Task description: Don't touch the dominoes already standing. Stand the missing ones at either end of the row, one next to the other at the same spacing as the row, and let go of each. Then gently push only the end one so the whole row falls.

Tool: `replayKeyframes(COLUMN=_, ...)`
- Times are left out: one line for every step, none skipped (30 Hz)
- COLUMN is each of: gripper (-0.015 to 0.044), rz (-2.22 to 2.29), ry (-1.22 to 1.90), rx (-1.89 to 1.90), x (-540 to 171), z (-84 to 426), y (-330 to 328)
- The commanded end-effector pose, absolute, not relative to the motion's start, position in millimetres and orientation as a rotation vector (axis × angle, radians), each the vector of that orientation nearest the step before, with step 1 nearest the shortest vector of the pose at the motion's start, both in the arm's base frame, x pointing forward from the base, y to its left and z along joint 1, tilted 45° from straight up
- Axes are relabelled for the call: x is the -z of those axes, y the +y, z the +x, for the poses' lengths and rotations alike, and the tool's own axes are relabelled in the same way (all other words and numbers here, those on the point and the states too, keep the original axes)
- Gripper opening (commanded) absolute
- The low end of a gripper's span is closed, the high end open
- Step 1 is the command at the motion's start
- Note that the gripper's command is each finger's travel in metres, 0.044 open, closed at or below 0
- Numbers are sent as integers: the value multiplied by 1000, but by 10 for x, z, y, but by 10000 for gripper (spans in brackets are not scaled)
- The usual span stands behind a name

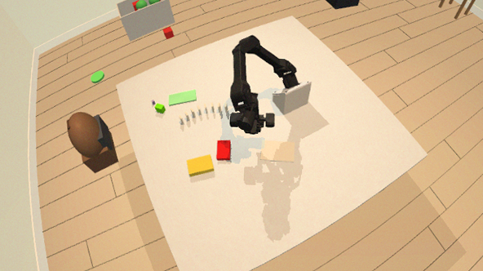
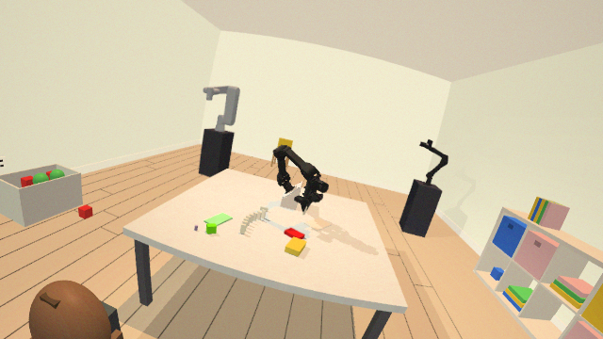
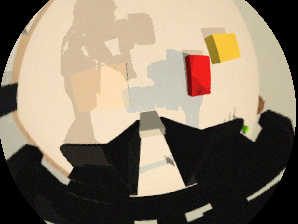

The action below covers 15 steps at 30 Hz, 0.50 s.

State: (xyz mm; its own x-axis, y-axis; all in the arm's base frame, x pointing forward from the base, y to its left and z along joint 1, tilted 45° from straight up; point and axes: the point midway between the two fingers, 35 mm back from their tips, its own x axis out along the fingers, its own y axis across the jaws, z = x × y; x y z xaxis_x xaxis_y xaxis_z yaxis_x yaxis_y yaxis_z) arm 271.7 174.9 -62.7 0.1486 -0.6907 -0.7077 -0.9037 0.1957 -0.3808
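A row of several pale dominoes (image 1: 199, 112) (image 2: 243, 228) stands upright in a gentle curve on the table, to the left of the arm in the top view. My gripper (image 3: 149, 121) (image 2: 304, 209) is shut on one pale grey domino (image 3: 152, 131), pinched between the fingertips in the wrist view. The gripper is beyond the row's right end in the top view, clear of the row, pointing down. The arm hides the held domino in the top view, and it is too small to make out in the exterior view.
A red block (image 1: 224, 150) (image 3: 199, 75) and a yellow block (image 1: 200, 165) (image 3: 227, 47) lie in front of the row. A flat beige square (image 1: 277, 151) lies beside the red block. A light green slab (image 1: 182, 97) and green cube (image 1: 159, 108) lie behind the row. A grey panel (image 1: 298, 99) stands near the arm's base.
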Motion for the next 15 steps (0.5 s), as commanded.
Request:
replayKeyframes(gripper=107, rz=-1534, ry=1581, rx=-305, x=164, z=2587, y=2138)
replayKeyframes(gripper=107, rz=-1534, ry=1582, rx=-305, x=146, z=2579, y=2151)
replayKeyframes(gripper=107, rz=-1534, ry=1582, rx=-305, x=146, z=2579, y=2151)
replayKeyframes(gripper=107, rz=-1534, ry=1582, rx=-305, x=146, z=2579, y=2151)
replayKeyframes(gripper=107, rz=-1534, ry=1582, rx=-305, x=146, z=2579, y=2151)
replayKeyframes(gripper=107, rz=-1534, ry=1582, rx=-305, x=146, z=2579, y=2151)
replayKeyframes(gripper=107, rz=-1534, ry=1582, rx=-305, x=146, z=2579, y=2151)
replayKeyframes(gripper=107, rz=-1526, ry=1580, rx=-296, x=135, z=2586, y=2142)
replayKeyframes(gripper=107, rz=-1500, ry=1576, rx=-270, x=102, z=2605, y=2117)
replayKeyframes(gripper=107, rz=-1458, ry=1569, rx=-227, x=47, z=2637, y=2074)
replayKeyframes(gripper=107, rz=-1399, ry=1557, rx=-168, x=-28, z=2680, y=2011)
replayKeyframes(gripper=107, rz=-1323, ry=1540, rx=-93, x=-125, z=2731, y=1928)
replayKeyframes(gripper=107, rz=-1229, ry=1517, rx=-3, x=-239, z=2786, y=1823)
replayKeyframes(gripper=107, rz=-1127, ry=1492, rx=92, x=-364, z=2834, y=1708)
replayKeyframes(gripper=107, rz=-1023, ry=1463, rx=187, x=-488, z=2876, y=1588)
